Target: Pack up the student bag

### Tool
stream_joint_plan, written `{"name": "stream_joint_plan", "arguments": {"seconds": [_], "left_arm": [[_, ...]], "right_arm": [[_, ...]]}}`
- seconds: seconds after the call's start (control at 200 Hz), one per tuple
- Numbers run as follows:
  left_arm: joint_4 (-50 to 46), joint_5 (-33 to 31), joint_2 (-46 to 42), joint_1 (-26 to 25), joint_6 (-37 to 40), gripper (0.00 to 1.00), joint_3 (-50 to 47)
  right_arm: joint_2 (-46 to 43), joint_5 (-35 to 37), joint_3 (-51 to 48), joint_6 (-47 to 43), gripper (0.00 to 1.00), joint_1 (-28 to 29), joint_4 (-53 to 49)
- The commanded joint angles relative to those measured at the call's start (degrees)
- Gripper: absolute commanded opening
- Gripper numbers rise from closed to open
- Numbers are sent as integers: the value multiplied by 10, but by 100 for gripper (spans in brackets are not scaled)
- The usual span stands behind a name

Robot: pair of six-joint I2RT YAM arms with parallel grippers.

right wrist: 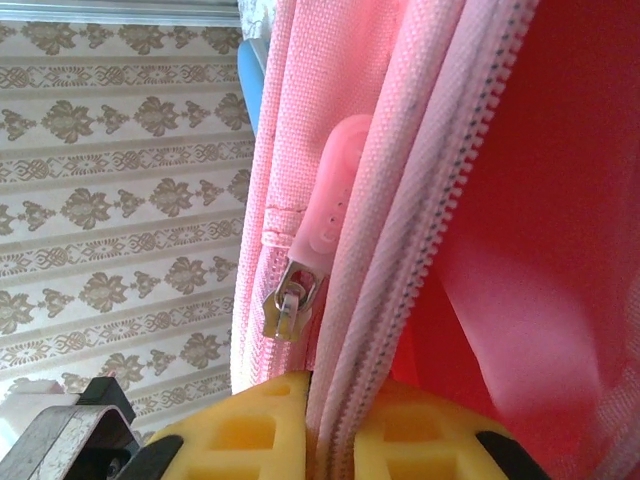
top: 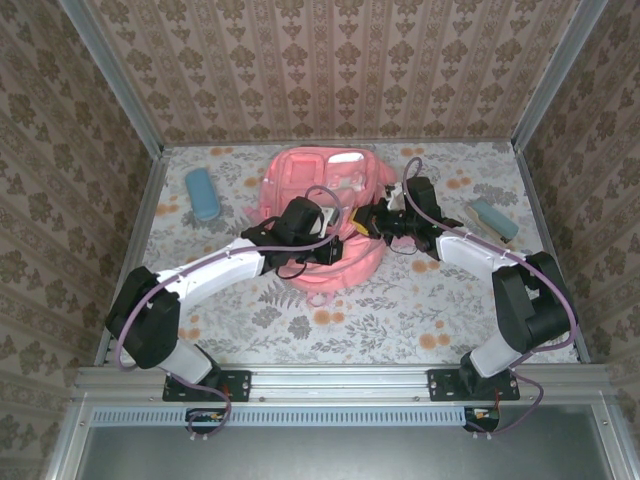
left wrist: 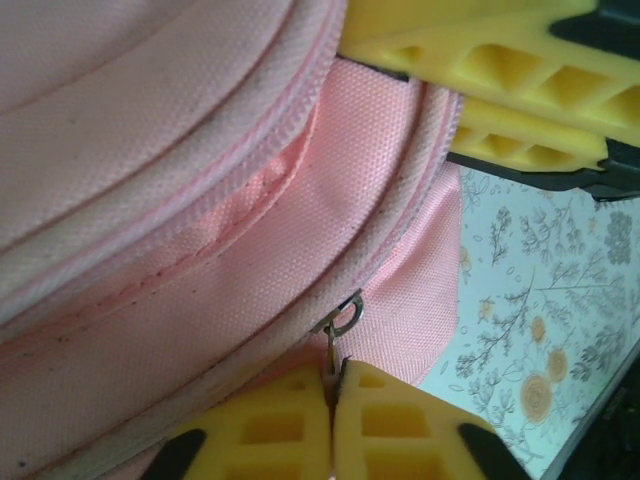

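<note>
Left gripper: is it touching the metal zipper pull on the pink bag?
Touching. The left wrist view shows the left gripper shut on the zipper pull of the student bag, the metal tab pinched between its yellow fingers.

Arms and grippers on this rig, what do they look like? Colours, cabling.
The left arm and right arm: white curved links, black joint housings, loose purple cables looping alongside. The left gripper and right gripper: yellow fingers with lattice cut-outs, black mounts.

Floral table holds student bag, blue case, teal object.
</note>
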Motion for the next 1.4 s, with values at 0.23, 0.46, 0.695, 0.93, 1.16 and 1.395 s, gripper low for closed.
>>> {"name": "stream_joint_plan", "arguments": {"seconds": [0.23,0.46,0.695,0.93,1.16,1.395], "left_arm": [[-98,-168,-53,-4,67,0,-22],[-105,-228,-82,10,81,0,-59],[-54,-183,-63,12,99,0,-60],[-16,-44,-45,14,95,19,-44],[91,50,-23,2,18,48,-58],[127,68,18,-13,-10,48,-45]], "right_arm": [[-71,100,-25,-49,2,-12,-47],[-100,129,-65,-50,0,-54,-51],[-130,95,-85,-50,0,-80,-26],[-135,46,-93,-26,1,-80,5],[-129,31,-87,-18,2,-77,14],[-119,27,-82,-17,2,-73,15]]}}
